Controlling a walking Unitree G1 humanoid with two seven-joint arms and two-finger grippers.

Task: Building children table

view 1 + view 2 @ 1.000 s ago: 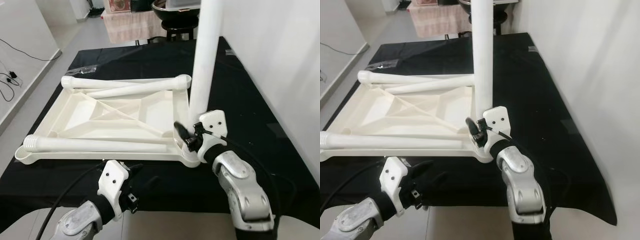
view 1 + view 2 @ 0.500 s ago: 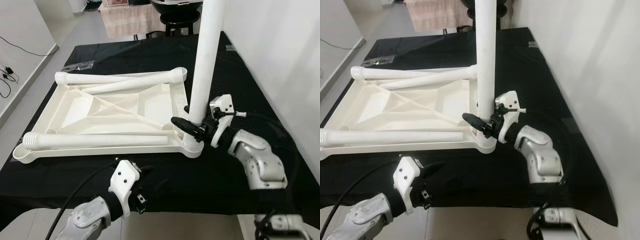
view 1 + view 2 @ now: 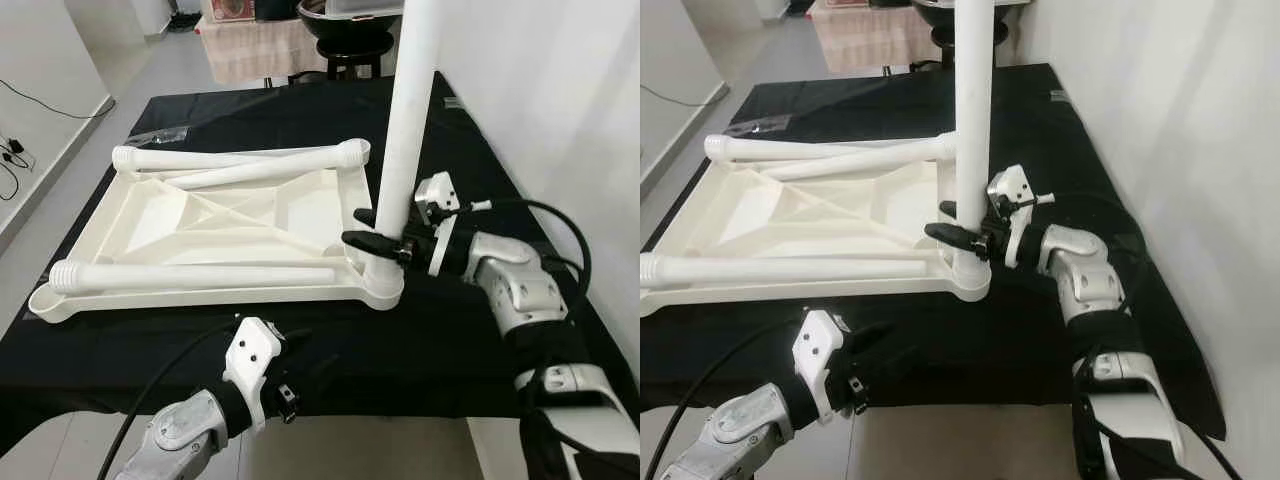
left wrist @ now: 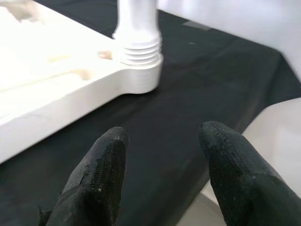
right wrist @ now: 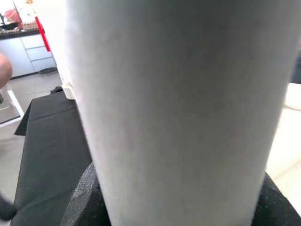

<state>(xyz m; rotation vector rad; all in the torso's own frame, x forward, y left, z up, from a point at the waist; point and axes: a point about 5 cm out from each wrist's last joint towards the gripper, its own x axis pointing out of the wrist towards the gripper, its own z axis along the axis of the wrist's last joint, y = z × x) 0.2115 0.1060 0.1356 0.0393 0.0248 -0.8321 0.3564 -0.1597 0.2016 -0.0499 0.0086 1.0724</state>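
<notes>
Closed around the upright leg (image 3: 405, 130) low down, just above its socket, our right gripper (image 3: 378, 228) has a finger on either side of the white tube, while our left gripper (image 4: 162, 165) hangs spread and empty over the black cloth (image 3: 330, 350) at the near table edge. We see the upturned tabletop (image 3: 230, 225) lying flat on the cloth with three more legs (image 3: 200, 277) resting loose along its near and far sides. We judge the leg is being seated in the near right corner socket (image 3: 383, 290). With nothing bracing the tabletop, a sideways push from us could tilt the leg, cross its thread, or slide the whole piece
</notes>
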